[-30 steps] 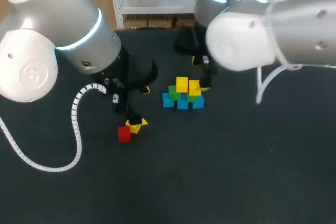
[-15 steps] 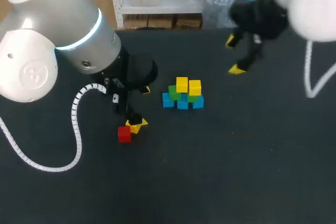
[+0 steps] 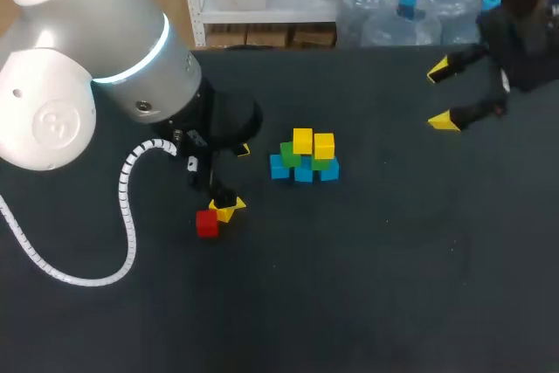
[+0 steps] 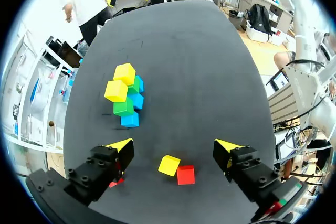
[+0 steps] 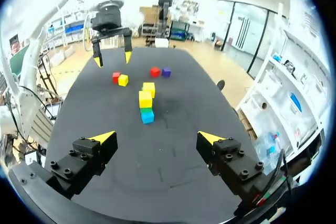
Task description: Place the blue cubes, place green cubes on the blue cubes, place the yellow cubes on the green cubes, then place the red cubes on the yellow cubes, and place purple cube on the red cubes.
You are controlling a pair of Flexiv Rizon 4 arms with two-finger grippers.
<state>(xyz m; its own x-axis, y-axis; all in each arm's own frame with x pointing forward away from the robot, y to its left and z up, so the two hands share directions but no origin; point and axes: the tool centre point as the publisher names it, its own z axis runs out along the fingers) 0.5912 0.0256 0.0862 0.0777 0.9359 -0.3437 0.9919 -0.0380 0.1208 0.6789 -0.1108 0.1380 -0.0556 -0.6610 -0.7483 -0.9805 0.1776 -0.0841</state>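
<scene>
Yellow plastic cubes [image 3: 302, 140], two of them, are already set upon the green cubes [image 3: 290, 154], which are carried by the blue cubes [image 3: 303, 173]; the red layer is therefore judged to be the step in hand. The left gripper [image 4: 175, 148] is held spread wide and nothing is grasped. A small red cube [image 4: 185, 174] is seen under it, between the two fingers, with a loose yellow cube [image 4: 169, 164] just beside. For the next move, a descent and a closing on the red cube alone are called for, without the yellow neighbour being pushed. The right gripper [image 5: 157, 138] is likewise spread and empty, with the stack [image 5: 146, 100] well ahead of its fingers.
</scene>
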